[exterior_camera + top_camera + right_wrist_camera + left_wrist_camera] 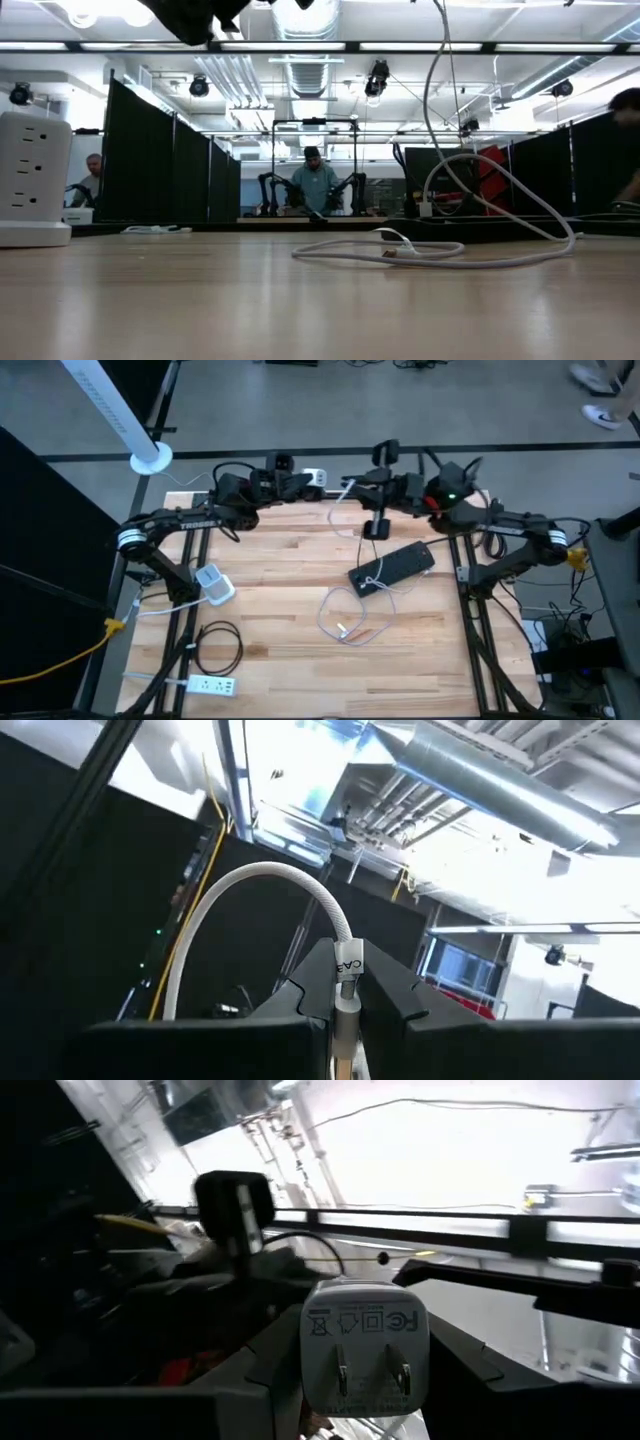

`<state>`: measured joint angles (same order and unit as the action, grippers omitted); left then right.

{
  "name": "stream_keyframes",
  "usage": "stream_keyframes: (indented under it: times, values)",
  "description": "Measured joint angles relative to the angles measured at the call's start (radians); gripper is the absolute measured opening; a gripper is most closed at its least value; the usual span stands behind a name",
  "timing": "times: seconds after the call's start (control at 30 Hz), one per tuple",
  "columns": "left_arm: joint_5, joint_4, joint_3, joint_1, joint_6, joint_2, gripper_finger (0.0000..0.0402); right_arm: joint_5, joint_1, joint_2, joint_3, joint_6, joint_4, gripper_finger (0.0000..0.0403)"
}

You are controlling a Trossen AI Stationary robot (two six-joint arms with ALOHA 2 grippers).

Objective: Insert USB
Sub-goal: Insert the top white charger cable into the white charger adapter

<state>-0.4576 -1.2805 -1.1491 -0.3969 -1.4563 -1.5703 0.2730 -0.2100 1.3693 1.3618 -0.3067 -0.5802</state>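
A: Starting on the left, what is the left gripper [365, 1380] doing?

B: It is clamped on the white charger block [365, 1342], a smooth rounded plastic cube. The left wrist view shows its face with two metal prongs and printed marks. From overhead the charger block [314, 477] is only a small white patch held above the far edge of the wooden tabletop [280, 560].

A: And on the right?

B: The right gripper [345, 1010] is closed on the white USB cable [250, 905], just below a small printed label. The cable is round, braided and arches in a hoop. Overhead, the right gripper [352, 484] sits close to the left gripper [305, 481], and the cable [345, 622] trails down into loose loops on the planks.

A: Anything only the low camera gives?

B: The cable [440, 250] lies in flat coils on the pale wood grain, one strand rising upward out of view. A boxy white tower power strip [33, 180] stands at the left. Overhead it [214, 584] lies by the left edge, with a black rectangular power strip [392, 568] right of centre.
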Motion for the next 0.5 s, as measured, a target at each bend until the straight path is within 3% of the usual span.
stream_keyframes:
  times: [0.2,0.5]
  values:
    - [-0.008,-0.049,-0.014,0.006,-0.001,0.000,0.0129,0.098,0.000,0.074,0.053,-0.025,-0.150,0.0014]
    - [-0.027,-0.069,-0.015,0.041,-0.033,0.000,0.0129,0.183,0.000,0.141,0.139,-0.071,-0.140,0.0014]
